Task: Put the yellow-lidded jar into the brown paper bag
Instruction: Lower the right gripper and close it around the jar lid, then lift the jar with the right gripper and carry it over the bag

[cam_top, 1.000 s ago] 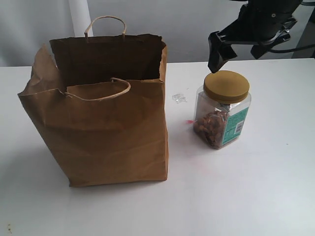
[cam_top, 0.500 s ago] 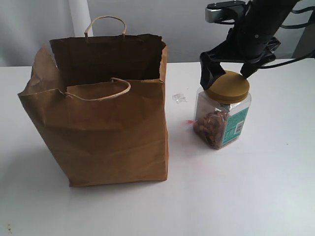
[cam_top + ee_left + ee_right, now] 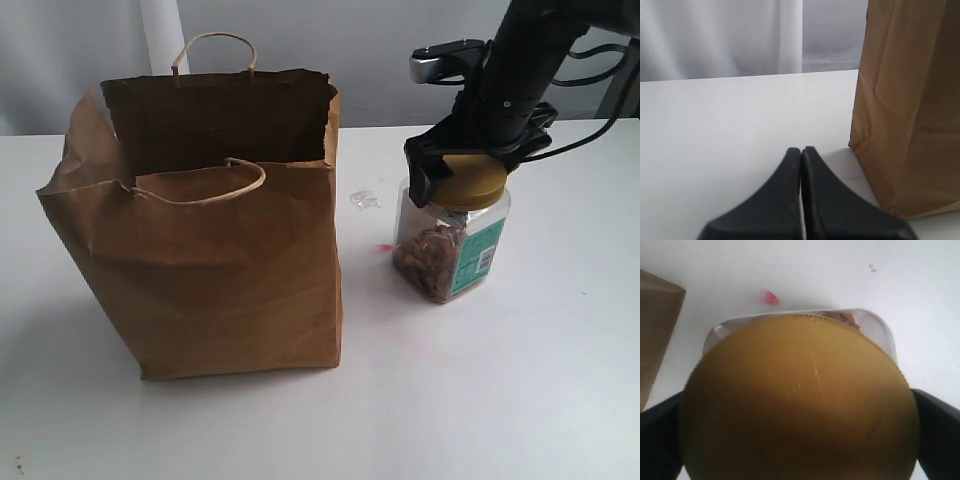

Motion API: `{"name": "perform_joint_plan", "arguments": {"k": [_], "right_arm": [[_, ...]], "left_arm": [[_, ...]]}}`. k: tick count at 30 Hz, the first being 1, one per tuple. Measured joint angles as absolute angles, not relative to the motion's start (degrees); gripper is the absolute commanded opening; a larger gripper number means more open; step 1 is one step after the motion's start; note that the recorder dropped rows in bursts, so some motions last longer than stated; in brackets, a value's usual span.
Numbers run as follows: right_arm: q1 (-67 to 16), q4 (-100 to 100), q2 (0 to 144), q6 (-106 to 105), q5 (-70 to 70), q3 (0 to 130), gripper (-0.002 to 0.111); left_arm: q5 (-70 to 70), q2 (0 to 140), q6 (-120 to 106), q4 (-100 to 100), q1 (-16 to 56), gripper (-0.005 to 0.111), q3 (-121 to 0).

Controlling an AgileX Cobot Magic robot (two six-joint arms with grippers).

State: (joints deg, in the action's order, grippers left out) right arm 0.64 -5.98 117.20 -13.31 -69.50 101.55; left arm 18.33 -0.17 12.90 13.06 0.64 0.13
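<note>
The yellow-lidded jar (image 3: 450,245) stands upright on the white table, right of the brown paper bag (image 3: 210,270). The bag stands open, its handles up. My right gripper (image 3: 462,178) is open and has come down over the jar's lid (image 3: 800,400). One black finger (image 3: 660,430) is at each side of the rim, and whether they touch it I cannot tell. My left gripper (image 3: 801,150) is shut and empty, well above the table beside the bag's side (image 3: 910,100). It does not show in the exterior view.
A small clear scrap (image 3: 363,200) lies on the table between bag and jar. A red mark (image 3: 385,247) sits next to the jar's base. A pale curtain backs the table (image 3: 500,400).
My right gripper has dropped from above and behind the jar down onto its lid, its fingers now level with the rim. Jar, bag and left gripper have not moved.
</note>
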Motion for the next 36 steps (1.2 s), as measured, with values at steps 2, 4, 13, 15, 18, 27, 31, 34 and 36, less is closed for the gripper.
{"name": "perform_joint_plan", "arguments": {"k": [2,4,13,15,18,27,31,34,36], "right_arm": [[0.6,-5.2,117.2,-13.3,-69.5,101.6,0.075],[0.6,-4.5,117.2,-12.7,-69.6,101.6,0.041],[0.6,-3.2,117.1,-9.1,-70.2,107.5,0.0],[0.4,-2.9,115.9,-8.7,-70.3,109.6,0.0],[-0.9,0.0,112.4,-6.5,-70.3,111.0,0.0],[-7.2,11.3,103.8,-3.2,-70.6,111.1,0.0],[-10.3,12.6,99.1,-2.8,-70.8,111.1,0.0],[-12.8,14.4,95.3,-1.7,-69.5,111.1,0.0],[-14.4,15.5,92.7,-1.4,-67.0,111.1,0.0]], "left_arm": [[18.3,-0.2,12.9,13.1,0.6,0.001,0.1],[18.3,-0.2,12.9,13.1,0.6,0.001,0.1],[18.3,-0.2,12.9,13.1,0.6,0.001,0.1],[18.3,-0.2,12.9,13.1,0.6,0.001,0.1],[18.3,-0.2,12.9,13.1,0.6,0.001,0.1],[18.3,-0.2,12.9,13.1,0.6,0.001,0.1],[18.3,-0.2,12.9,13.1,0.6,0.001,0.1],[18.3,-0.2,12.9,13.1,0.6,0.001,0.1],[18.3,-0.2,12.9,13.1,0.6,0.001,0.1]]}}
